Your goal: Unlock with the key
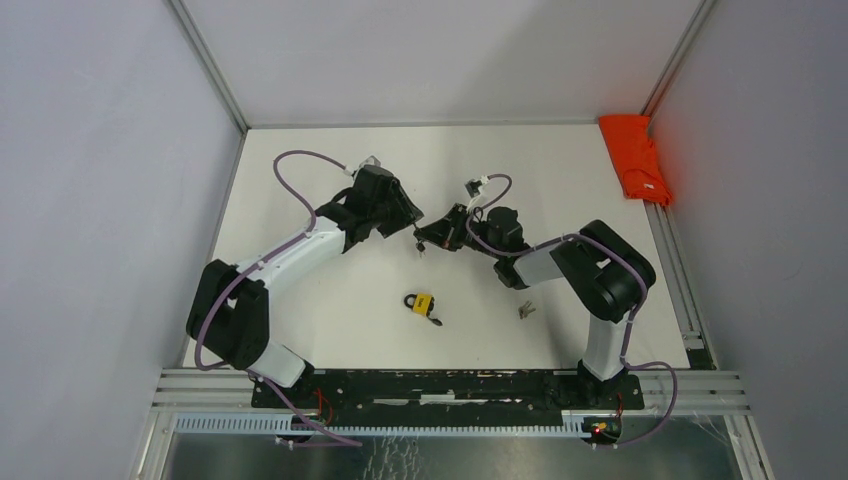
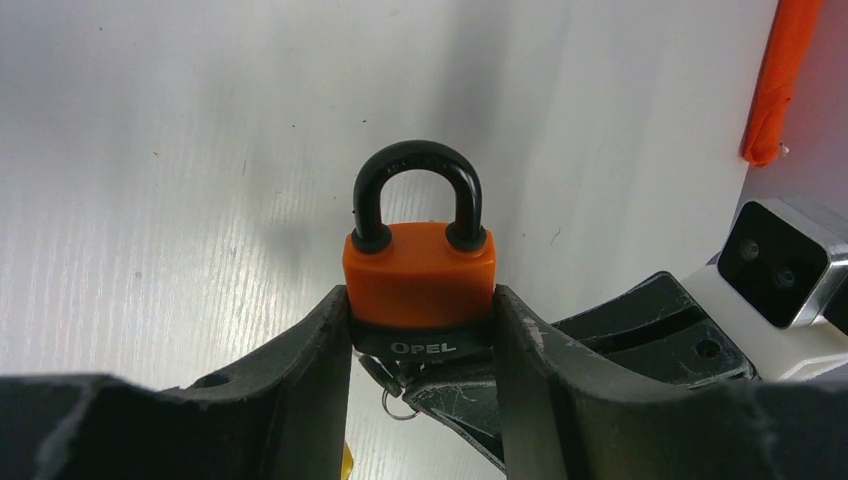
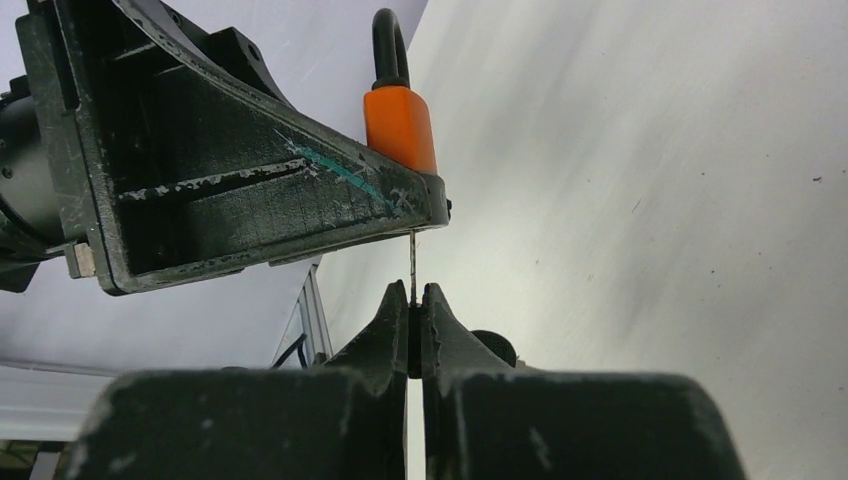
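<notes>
The left fingers grasp the orange padlock across its body, one finger on each flank, with the black shackle pointing away from the wrist and seated in the body on both legs. Held this way, the lock's black base and keyway are bare and turned toward the other arm, and the side grip should brace the body against a twist.

The right fingers are clenched on the key, pinching its flat head so only a thin blade shows, edge-on, standing straight up out of the fingertips. The blade runs up to the underside of the padlock. The left finger hides the point of entry, so how deep it sits cannot be told. From the left wrist, a small ring and a bit of metal show just under the base.

Both arms meet above the middle of the bench, lock and key lifted off it. That height probably leaves the right wrist free to turn.

Lying on the bench near the arms' bases are a yellow padlock and, well apart to its right, a small bunch of keys. An orange cloth sits at the far right corner.

The next step looks like turning the key; a slightly tilted blade could bind.
</notes>
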`<state>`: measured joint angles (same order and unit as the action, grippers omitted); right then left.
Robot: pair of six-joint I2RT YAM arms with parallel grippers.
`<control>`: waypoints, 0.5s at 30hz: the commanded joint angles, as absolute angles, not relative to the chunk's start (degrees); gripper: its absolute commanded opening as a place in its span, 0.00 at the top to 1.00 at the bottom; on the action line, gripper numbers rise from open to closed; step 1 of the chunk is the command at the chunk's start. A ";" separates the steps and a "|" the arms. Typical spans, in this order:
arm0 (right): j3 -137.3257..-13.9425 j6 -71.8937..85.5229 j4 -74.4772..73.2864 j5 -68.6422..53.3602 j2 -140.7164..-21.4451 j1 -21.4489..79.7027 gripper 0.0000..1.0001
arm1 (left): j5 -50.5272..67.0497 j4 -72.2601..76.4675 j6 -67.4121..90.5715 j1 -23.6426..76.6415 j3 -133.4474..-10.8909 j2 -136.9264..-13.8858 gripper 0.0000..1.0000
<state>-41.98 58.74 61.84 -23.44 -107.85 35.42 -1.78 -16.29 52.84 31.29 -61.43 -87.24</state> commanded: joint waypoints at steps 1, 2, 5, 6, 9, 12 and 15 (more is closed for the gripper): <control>-47.94 56.73 67.75 -19.50 -108.69 32.13 1.00 | 8.86 -21.79 53.44 35.10 -60.80 -84.68 0.98; -48.26 56.33 67.66 -20.29 -108.85 31.95 1.00 | 9.02 -21.75 53.37 35.07 -60.86 -84.72 0.98; -49.19 55.57 68.58 -22.47 -109.54 31.53 1.00 | 9.71 -21.80 53.19 35.07 -61.20 -84.86 0.98; -49.37 55.55 69.09 -23.10 -109.71 31.40 1.00 | 9.83 -21.91 53.10 35.07 -61.33 -84.90 0.98; -49.83 55.46 69.50 -23.93 -110.02 31.34 1.00 | 9.89 -21.96 53.09 35.07 -61.50 -84.91 0.98; -50.08 55.09 69.48 -23.72 -109.98 31.27 1.00 | 11.02 -21.36 53.58 35.11 -61.44 -85.17 0.98; -50.68 54.40 69.26 -23.70 -110.19 31.36 1.00 | 11.89 -20.95 53.85 35.09 -61.39 -85.42 0.98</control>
